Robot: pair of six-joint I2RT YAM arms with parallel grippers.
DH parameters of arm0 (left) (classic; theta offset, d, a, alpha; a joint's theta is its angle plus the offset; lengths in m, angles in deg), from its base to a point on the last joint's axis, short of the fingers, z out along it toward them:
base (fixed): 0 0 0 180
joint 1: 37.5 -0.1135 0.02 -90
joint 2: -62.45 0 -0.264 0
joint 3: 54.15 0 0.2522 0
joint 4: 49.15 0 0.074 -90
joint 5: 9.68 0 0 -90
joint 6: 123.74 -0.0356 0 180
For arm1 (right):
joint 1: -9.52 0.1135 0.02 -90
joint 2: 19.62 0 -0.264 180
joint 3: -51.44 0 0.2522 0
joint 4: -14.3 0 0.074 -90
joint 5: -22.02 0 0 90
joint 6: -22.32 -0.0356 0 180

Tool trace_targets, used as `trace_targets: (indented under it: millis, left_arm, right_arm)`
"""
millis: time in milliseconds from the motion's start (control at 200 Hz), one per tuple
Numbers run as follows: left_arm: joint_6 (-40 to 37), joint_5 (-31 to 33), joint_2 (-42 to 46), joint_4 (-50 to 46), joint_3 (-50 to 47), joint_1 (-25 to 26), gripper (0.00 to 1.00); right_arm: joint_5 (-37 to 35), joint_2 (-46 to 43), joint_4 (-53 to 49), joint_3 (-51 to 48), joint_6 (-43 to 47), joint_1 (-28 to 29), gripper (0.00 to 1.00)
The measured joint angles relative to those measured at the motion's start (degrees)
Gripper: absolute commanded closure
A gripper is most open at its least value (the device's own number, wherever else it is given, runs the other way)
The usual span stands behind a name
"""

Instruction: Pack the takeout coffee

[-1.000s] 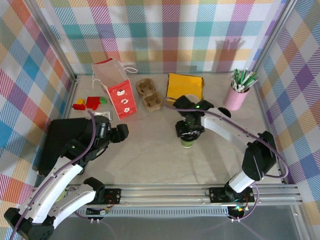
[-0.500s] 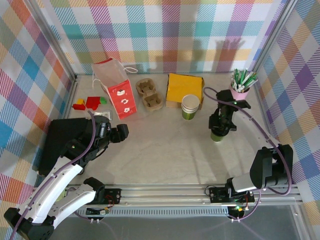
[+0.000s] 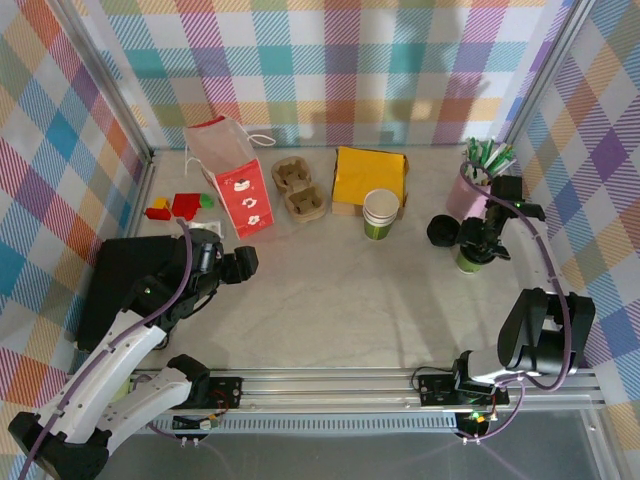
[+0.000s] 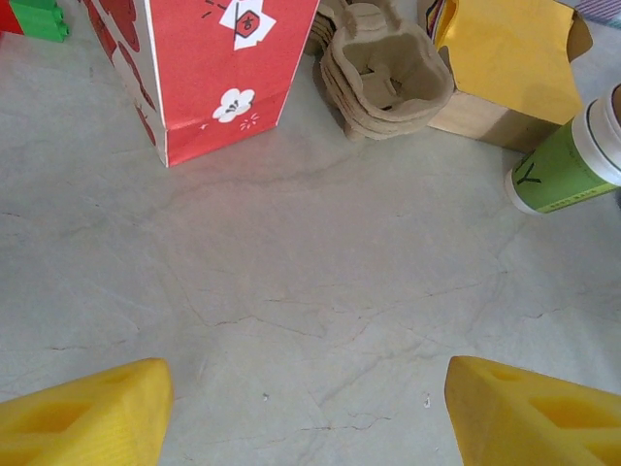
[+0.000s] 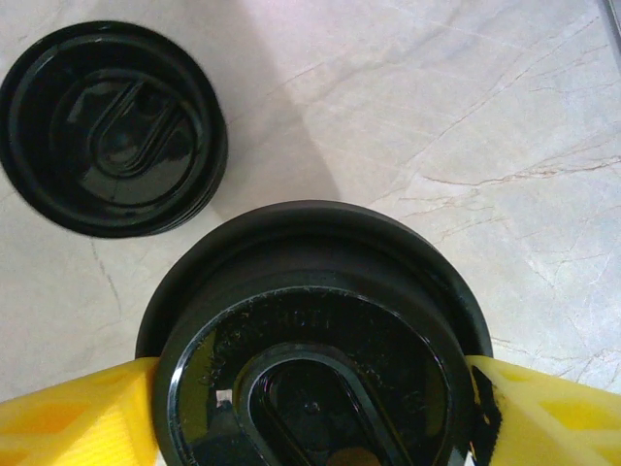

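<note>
**One lidded cup gripped, nothing packed yet**

One step looks done: the takeout coffee (image 5: 310, 379) wears its black lid. It stands at the far right of the worktop (image 3: 330, 300), just beside a loose black lid (image 5: 112, 126) and near the pink cup of sticks (image 3: 470, 197). Packing itself has not begun. The cup is well apart from the pulp cup carriers (image 3: 300, 190) and the red paper bag (image 3: 238, 190) at the back left, and neither looks to hold a cup. What is left, as I judge it, is to carry the coffee across and seat it in a carrier or the bag.

The right arm reaches out along the right side, wrist turned down over the cup. The right jaws press against opposite sides of the lid, so the coffee appears clamped, though the cup seems to rest on the worktop.

The left arm is folded low at the near left. The left jaws are wide apart with nothing between them, and they face the bag, the carriers and the stack of cups (image 4: 568, 160).
</note>
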Motion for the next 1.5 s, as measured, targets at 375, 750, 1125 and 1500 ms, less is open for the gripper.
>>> trace_targets:
  millis: [375,750,1125,1500]
  left_arm:
    - [0.2,-1.9,-2.3,0.2,0.6,0.0,0.27]
    - [1.7,-4.1,-15.6,4.9,6.1,2.2,0.30]
    - [8.0,2.3,-46.4,14.3,22.4,8.8,0.31]
    - [14.8,13.1,-66.6,13.0,39.4,7.2,0.38]
  right_arm:
    - [1.7,4.3,0.3,3.9,0.0,-1.6,0.13]
    - [5.0,-0.1,-6.5,13.3,0.1,-1.6,0.10]
    - [29.9,-18.5,-1.7,7.7,-10.0,-1.0,0.13]
    - [37.2,-20.5,2.0,-2.6,-15.8,3.6,0.13]
